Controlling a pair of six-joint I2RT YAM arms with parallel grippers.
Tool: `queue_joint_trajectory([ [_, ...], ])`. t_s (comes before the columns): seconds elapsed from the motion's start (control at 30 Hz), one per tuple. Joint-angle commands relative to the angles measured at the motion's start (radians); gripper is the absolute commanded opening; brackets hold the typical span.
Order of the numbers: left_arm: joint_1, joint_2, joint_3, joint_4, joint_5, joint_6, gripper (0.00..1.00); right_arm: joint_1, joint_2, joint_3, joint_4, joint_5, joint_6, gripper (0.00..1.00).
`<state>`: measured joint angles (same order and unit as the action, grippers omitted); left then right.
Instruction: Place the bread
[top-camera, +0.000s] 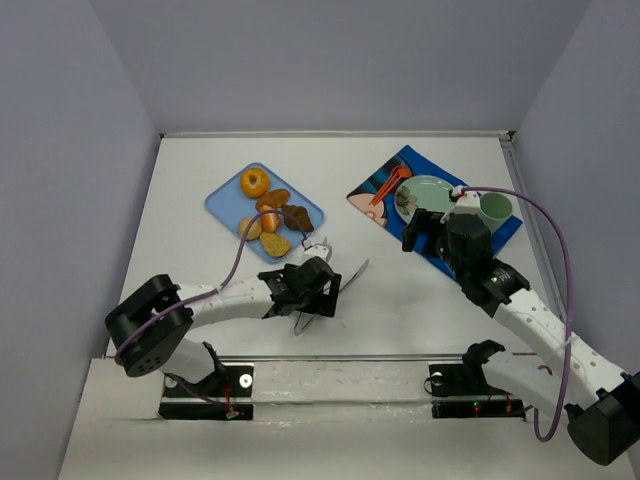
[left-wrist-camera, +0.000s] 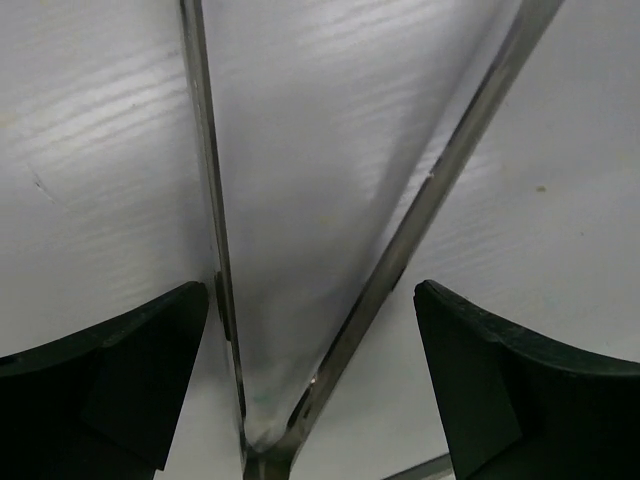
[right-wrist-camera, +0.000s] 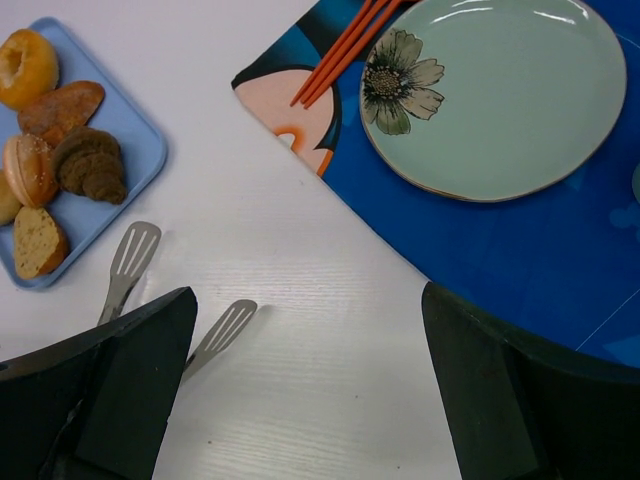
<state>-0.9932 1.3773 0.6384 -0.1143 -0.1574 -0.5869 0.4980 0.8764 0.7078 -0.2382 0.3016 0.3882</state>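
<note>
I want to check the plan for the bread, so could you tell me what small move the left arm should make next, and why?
Probably close the left gripper on the tongs: it is open, both tong arms lie between its fingers, and the bread sits on the tray.

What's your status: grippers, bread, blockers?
Left gripper open, straddling tongs on table. Right gripper open, empty, over placemat edge. Bread on blue tray. Plate bare, orange cutlery beside it.
</note>
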Motion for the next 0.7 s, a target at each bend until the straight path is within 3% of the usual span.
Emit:
queue_joint_trajectory([
  [0.0,-0.001,0.106,0.087,-0.074,-0.178,-0.021,0.99,0.004,-0.027,-0.002,0.028,-0.004,-0.017,1.00],
  [0.3,-0.008,0.301,0.192,-0.128,-0.177,0.013,0.96,0.004,-0.065,-0.011,0.022,0.005,-0.025,1.00],
  [0.4,-0.022,0.280,0.169,-0.128,-0.148,0.013,0.78,0.004,-0.076,-0.013,0.022,0.016,-0.022,1.00],
  [0.43,-0.027,0.270,0.165,-0.128,-0.140,0.013,0.61,0.004,-0.077,-0.013,0.022,0.016,-0.022,1.00],
  [0.47,-0.031,0.261,0.162,-0.128,-0.134,0.013,0.53,0.004,-0.079,-0.013,0.022,0.017,-0.020,1.00],
  [0.57,-0.056,0.217,0.170,-0.131,-0.119,0.021,0.37,0.004,-0.085,-0.013,0.022,0.022,-0.018,1.00],
  [0.67,-0.061,0.155,0.199,-0.145,-0.133,0.038,0.35,0.004,-0.088,-0.014,0.022,0.022,-0.017,1.00],
])
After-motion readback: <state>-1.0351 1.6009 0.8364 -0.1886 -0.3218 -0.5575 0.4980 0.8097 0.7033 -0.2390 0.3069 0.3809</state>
